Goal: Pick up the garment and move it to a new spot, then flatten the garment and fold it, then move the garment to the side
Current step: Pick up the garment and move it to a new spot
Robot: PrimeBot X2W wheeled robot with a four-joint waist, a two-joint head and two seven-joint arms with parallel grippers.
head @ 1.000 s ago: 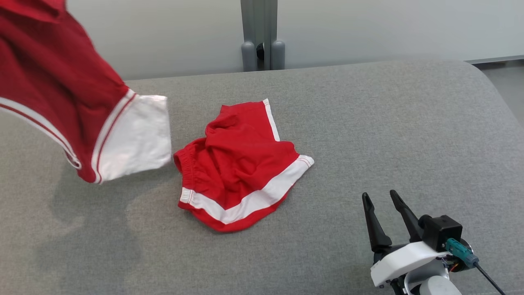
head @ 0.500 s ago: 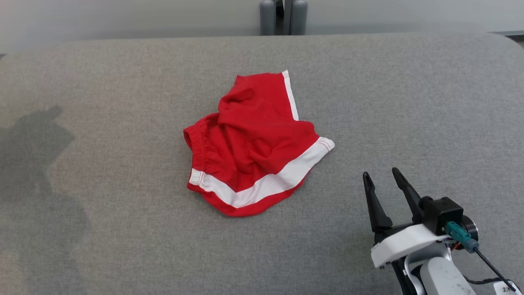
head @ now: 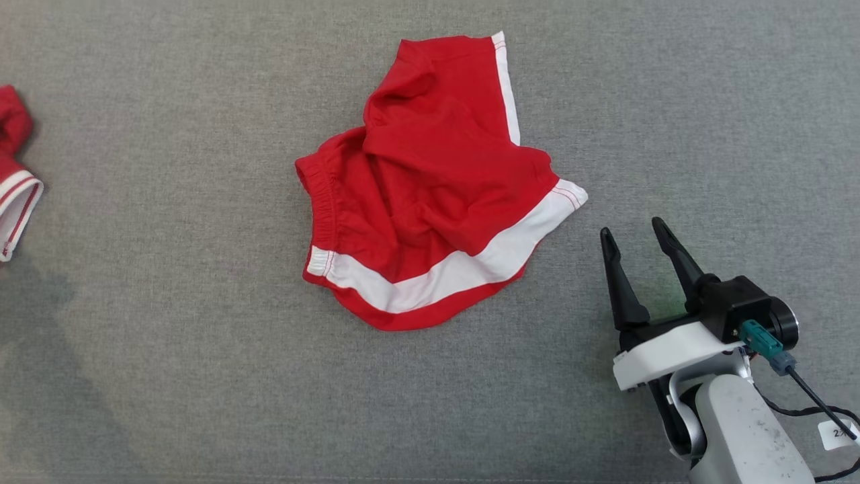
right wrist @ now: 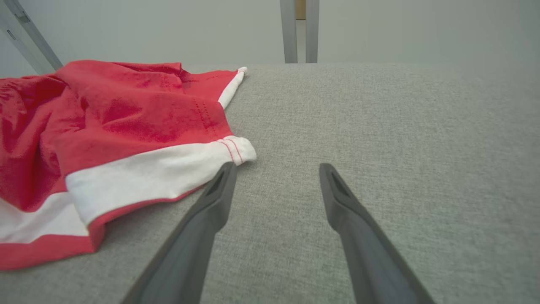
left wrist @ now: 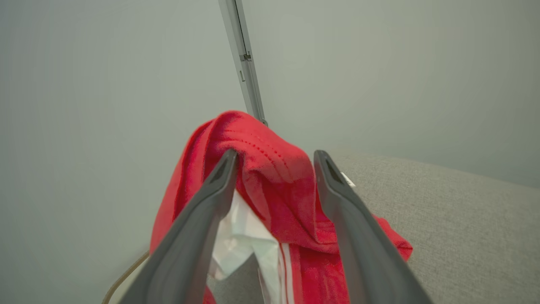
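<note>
2 red garments with white trim, both on a grey fabric-covered surface point(head: 168, 376).

Shorts point(head: 430, 195): crumpled at the centre of the head view. Elastic waistband at 9 o'clock, broad white band along the hem from 7 to 3 o'clock, narrow white stripe up the edge at 1 o'clock.

Second garment point(head: 13, 181): at the 9 o'clock edge of the head view, cut by the frame and well apart from the shorts. A white cuff with red lines shows at its lower end.

Right tool point(head: 633, 228): at 4 o'clock from the shorts, near the white hem corner but apart from it. Its fingers point toward 12 o'clock, spread wide, with nothing between them. In the right wrist view the same tool point(right wrist: 277, 165) hovers low over the bare surface point(right wrist: 379, 126). There the shorts point(right wrist: 105, 114) fill 9 to 10 o'clock, hem corner just beside 1 fingertip. A grey post point(right wrist: 297, 29) stands at 12 o'clock against a pale wall.

Left tool point(left wrist: 274, 158): in the left wrist view its fingers stand about as wide apart as the right tool's. The second garment point(left wrist: 261, 139) is bunched between and over the tips, red on top, white cloth below (cannot tell whether it is pinched or only draped there). Red folds trail to the surface point(left wrist: 464, 219) at 5 o'clock. A thin grey pole point(left wrist: 249, 84) rises at 12 o'clock.
</note>
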